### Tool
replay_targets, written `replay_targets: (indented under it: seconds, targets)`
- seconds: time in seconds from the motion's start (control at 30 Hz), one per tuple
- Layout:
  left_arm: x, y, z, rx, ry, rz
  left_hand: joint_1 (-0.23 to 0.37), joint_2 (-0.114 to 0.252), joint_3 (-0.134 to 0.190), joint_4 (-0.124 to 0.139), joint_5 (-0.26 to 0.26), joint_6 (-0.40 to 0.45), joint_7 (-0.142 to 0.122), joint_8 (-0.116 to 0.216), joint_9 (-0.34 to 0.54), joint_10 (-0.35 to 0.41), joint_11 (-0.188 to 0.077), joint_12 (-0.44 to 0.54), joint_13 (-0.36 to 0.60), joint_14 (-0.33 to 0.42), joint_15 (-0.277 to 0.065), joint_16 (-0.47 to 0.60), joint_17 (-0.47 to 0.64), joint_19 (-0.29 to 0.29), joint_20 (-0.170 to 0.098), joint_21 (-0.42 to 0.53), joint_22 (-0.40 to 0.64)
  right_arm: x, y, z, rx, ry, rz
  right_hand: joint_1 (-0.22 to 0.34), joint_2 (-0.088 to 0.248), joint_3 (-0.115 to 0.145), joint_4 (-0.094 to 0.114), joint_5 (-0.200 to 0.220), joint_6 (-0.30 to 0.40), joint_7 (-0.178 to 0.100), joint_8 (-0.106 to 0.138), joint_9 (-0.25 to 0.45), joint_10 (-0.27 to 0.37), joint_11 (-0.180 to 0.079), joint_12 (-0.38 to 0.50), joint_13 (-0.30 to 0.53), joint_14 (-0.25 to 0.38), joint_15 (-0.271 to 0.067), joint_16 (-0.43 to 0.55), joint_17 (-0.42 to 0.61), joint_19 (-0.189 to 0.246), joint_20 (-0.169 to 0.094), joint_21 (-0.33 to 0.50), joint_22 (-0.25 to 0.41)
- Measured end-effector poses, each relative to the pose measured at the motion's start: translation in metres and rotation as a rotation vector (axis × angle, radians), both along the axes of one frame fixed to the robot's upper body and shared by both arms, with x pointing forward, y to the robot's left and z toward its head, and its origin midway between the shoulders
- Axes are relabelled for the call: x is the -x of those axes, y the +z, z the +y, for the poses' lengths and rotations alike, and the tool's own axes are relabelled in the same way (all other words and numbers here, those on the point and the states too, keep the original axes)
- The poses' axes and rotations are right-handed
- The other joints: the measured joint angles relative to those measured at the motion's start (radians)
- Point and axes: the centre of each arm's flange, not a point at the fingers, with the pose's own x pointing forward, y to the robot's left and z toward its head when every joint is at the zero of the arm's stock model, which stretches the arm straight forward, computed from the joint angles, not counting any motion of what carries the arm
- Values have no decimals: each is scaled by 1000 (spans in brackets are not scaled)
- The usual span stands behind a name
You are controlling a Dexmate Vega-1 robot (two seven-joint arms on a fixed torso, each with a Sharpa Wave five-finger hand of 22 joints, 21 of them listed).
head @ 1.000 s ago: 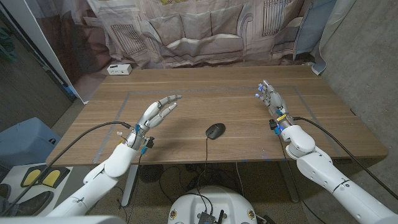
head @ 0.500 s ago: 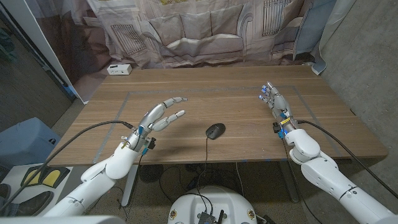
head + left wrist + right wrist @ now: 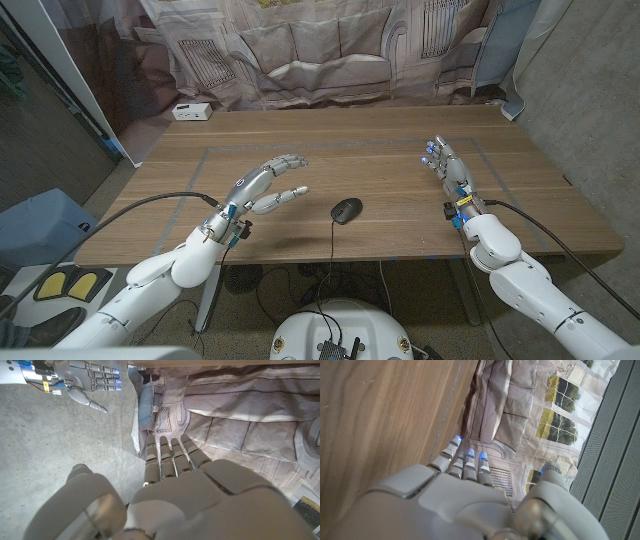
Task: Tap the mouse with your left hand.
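printed backdrop curtain (image 3: pixel 320 50), wooden table (image 3: pixel 380 150), grey floor (image 3: pixel 590 110)

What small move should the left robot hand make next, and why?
Probably carry the left robot hand toward the robot's right and lower it onto the small black computer mouse. The hand hovers open above the wooden table, off to the mouse's left and apart from it, so no tap has happened yet.

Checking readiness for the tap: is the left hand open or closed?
Open. The left hand has its fingers extended and apart, holding nothing, beside the mouse without touching it.
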Motion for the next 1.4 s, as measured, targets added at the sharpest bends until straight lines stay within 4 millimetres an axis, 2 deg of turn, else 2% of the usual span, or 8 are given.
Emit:
replay_targets:
  seconds: [0.23, 0.53, 0.73, 0.87, 1.07, 1.17, 1.4]
  targets:
    - [2, 4, -3, -56, 70, -40, -8, 0, -9, 3, 0, 0, 0, -7, 0, -62, -5, -15, 5, -76, 9, 0, 0, -63, 3, -17, 0, 5, -7, -3, -15, -11, 4, 0, 0, 0, 0, 0, 2, -2, 0, 0, 0, 0, -5, 0, 0, 0, 0, 0, 0, 0, -8, 0]
    - [6, 14, -9, -145, 157, -76, -28, -4, -22, 16, 8, -2, 20, -7, 0, -118, -5, -16, 5, -125, 25, 0, 0, -114, 19, -21, 0, 9, -14, -8, -32, -25, 9, 0, 0, 0, 0, 0, 5, -6, 0, 0, 2, 2, -9, 0, 0, 0, 0, 3, 0, 0, -8, 0]
    - [7, 22, -11, -201, 210, -89, -45, -10, -36, 22, 8, 18, 35, -5, 0, -146, -6, -16, 5, -157, 22, 0, 0, -142, 11, -21, 0, 10, -16, -10, -37, -29, 10, 0, 0, 0, 0, 0, 5, -6, 0, 0, 2, 2, -9, 0, 0, 0, 0, 3, 4, 4, -8, 0]
    - [10, 26, -14, -233, 231, -97, -60, -11, -43, 29, 8, 49, 19, 5, 0, -159, 1, -16, 5, -172, 29, 0, 0, -163, 7, -21, 2, 10, -17, -10, -40, -31, 12, 0, 0, 0, 0, 0, 5, -6, 0, 0, 2, 2, -9, 0, 0, 0, 0, 3, 4, 4, -8, 0]
    - [10, 32, -19, -282, 272, -108, -88, -12, -61, 44, 8, 90, 10, 10, 0, -189, -21, -16, 2, -207, 25, 0, 0, -192, 12, -21, 5, 8, -16, -11, -42, -31, 11, 0, 0, 0, 0, 0, 5, -5, 0, 0, 2, 2, -9, 0, 0, 0, 0, 3, 4, 4, -8, 0]
    - [10, 36, -22, -311, 288, -110, -99, -16, -73, 51, 15, 104, -4, 10, 0, -211, -26, -16, 2, -232, 24, 0, 0, -214, 14, -21, 5, 7, -16, -11, -43, -31, 10, 0, 0, 0, 0, 0, 5, -6, 0, 0, 2, 2, -9, 0, 0, 0, 0, 3, 4, 4, -8, 0]
    - [10, 45, -29, -384, 328, -93, -137, -16, -97, 66, 20, 114, -4, 1, 0, -293, -26, -31, -3, -299, 24, 0, 0, -263, 18, -21, 5, 5, -16, -10, -48, -31, 11, 0, 0, 0, 0, 0, 5, -5, 0, 0, 2, 2, -9, 0, 0, 0, 0, 3, 4, 4, -8, 0]
